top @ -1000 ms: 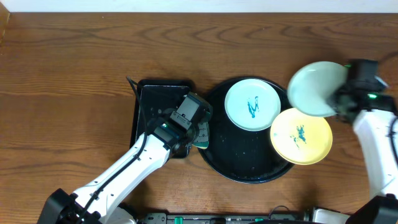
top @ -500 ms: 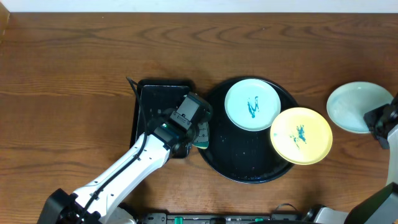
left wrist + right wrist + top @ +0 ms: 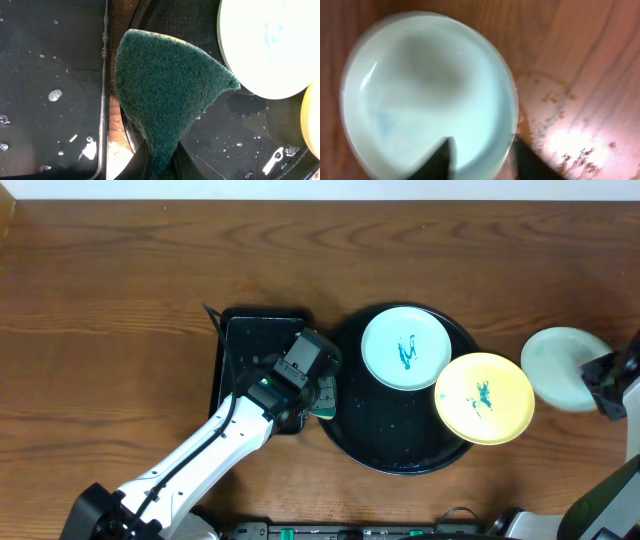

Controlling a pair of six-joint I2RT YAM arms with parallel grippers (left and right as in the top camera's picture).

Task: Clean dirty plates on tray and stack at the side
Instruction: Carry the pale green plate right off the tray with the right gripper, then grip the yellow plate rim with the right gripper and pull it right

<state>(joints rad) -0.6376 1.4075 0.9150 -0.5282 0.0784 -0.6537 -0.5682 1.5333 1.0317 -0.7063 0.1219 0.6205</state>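
On the left, your left gripper is clamped on a green scouring pad. It hangs at the gap between the rectangular black tray and the near-left rim of the round black tray. In the left wrist view the pad fans out from the fingers over that rim.

From the pad, the stained mint plate lies to the right and further back, flat on the round tray, with teal scribbles in its middle. It is nearer to your left arm than to the right, so I judge the scrub is the left arm's job.

Further right, the yellow plate is also stained. It overhangs the tray's right rim and just overlaps the mint plate's near-right edge.

At the far right, your right gripper is letting go of the unstained mint plate at its right rim. The right wrist view is blurred, but one finger lies over the bowl and the other is outside the edge. This plate is on or just above bare table, well clear of the round tray and just beside the yellow plate. The stacking spot looks to be straight below it, so a plain release should do.
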